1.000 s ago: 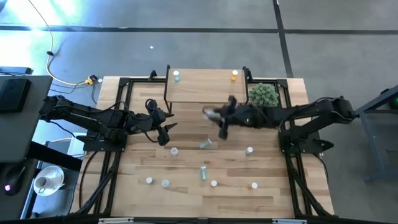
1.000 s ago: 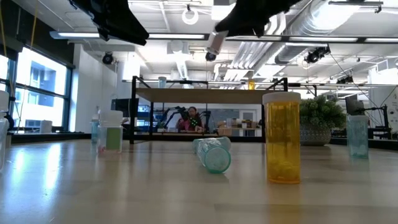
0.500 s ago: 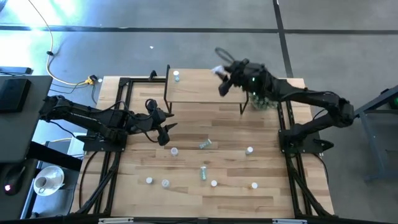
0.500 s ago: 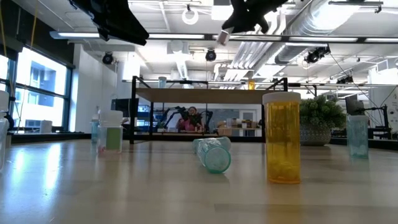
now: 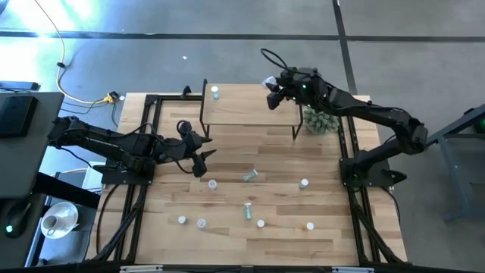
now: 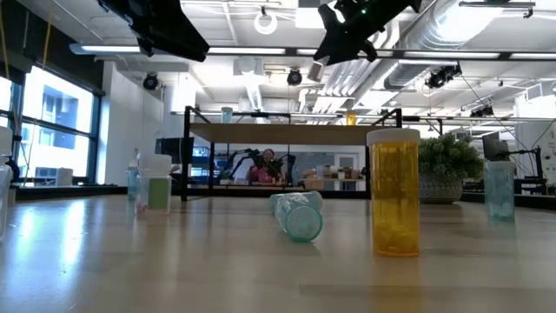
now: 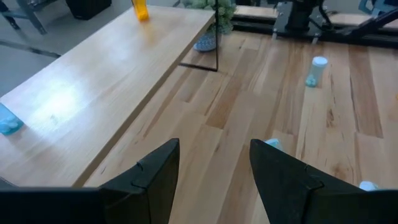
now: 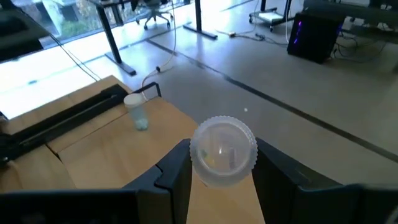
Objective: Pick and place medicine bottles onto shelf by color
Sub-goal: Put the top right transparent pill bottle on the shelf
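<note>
My right gripper [image 5: 273, 85] [image 8: 222, 163] is high over the far edge of the shelf [image 5: 246, 108], toward its right end, shut on a small clear bottle [image 8: 222, 151] [image 6: 317, 70]. On the shelf a blue bottle [image 5: 215, 92] stands at the left end and an orange one [image 7: 141, 9] at the right. My left gripper [image 5: 201, 157] [image 7: 214, 174] hangs open over the table's left part, in front of the shelf, with nothing between its fingers. Several more bottles stand or lie on the tabletop, among them a green one on its side [image 5: 250, 176]. My right gripper pinches the clear bottle by its round body [image 8: 198, 155], one finger [image 8: 176, 167] on each side. A round end of the bottle faces the wrist camera. The fingers come from the table's right, slanting a little downward. The bottle is lifted clear, tilted, above the shelf.
A spiky green plant ball [image 5: 322, 119] sits by the shelf's right legs. In the low view, an orange bottle [image 6: 395, 193], a teal bottle on its side [image 6: 297, 216] and a green one [image 6: 155, 183] occupy the near table. Black frame rails [image 5: 151, 136] line both sides.
My right gripper has swung from over the table's middle toward the far edge and upward, rolling as it went, carrying the clear bottle to above the shelf's far right part. Most of that move came early; lately it has only crept on.
</note>
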Action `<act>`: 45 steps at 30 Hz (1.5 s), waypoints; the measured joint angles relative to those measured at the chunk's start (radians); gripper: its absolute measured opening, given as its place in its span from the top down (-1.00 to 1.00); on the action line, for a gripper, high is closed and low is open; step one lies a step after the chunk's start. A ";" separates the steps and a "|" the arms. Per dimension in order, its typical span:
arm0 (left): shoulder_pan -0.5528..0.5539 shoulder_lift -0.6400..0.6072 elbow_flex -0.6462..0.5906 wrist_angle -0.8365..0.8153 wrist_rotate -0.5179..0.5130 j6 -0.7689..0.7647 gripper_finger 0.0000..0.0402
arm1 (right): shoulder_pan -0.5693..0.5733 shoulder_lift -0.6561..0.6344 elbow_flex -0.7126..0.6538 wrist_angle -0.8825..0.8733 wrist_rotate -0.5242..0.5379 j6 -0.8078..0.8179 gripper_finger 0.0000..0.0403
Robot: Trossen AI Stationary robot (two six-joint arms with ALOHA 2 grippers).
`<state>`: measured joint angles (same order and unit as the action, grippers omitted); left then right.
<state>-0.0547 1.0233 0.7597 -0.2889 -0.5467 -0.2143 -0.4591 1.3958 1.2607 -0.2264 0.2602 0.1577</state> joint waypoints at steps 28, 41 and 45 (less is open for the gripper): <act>0.000 0.000 0.000 -0.002 -0.004 0.008 0.07 | -0.104 0.311 0.210 -0.283 -0.165 -0.046 0.37; 0.000 0.000 0.000 -0.002 -0.004 0.008 0.07 | -0.103 0.324 0.210 -0.320 -0.158 -0.053 0.37; 0.000 0.000 0.000 -0.003 -0.004 0.008 0.07 | -0.103 0.325 0.212 -0.324 -0.139 -0.050 0.37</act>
<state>-0.0547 1.0233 0.7597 -0.2914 -0.5507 -0.2066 -0.5621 1.7210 1.4727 -0.5507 0.1212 0.1074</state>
